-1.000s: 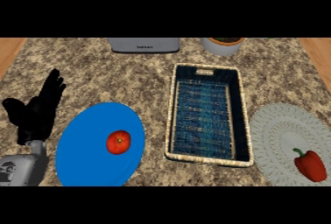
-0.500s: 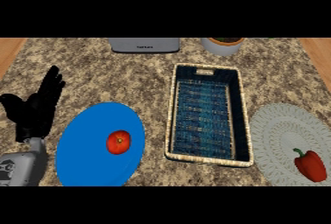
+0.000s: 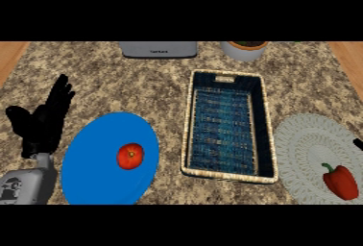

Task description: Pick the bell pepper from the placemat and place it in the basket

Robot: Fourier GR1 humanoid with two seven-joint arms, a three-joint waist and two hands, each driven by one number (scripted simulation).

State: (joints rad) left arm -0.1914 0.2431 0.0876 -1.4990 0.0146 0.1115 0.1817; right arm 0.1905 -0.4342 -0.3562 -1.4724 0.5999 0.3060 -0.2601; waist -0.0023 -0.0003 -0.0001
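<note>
The bell pepper [image 3: 340, 181] is lying at five o'clock on the pale woven placemat [image 3: 305, 144], well apart from the left hand [image 3: 44, 122]; that hand is resting at nine o'clock with fingers spread and straight, holding nothing; a dark sliver at the four o'clock edge is possibly the right hand [image 3: 358, 143], its fingers impossible to judge. The basket [image 3: 230, 126] is sitting at centre on the desk [image 3: 127, 79], just beside the placemat; the reach should be coming down over the pepper's body, avoiding the stem, then lifting above the wicker rim.
</note>
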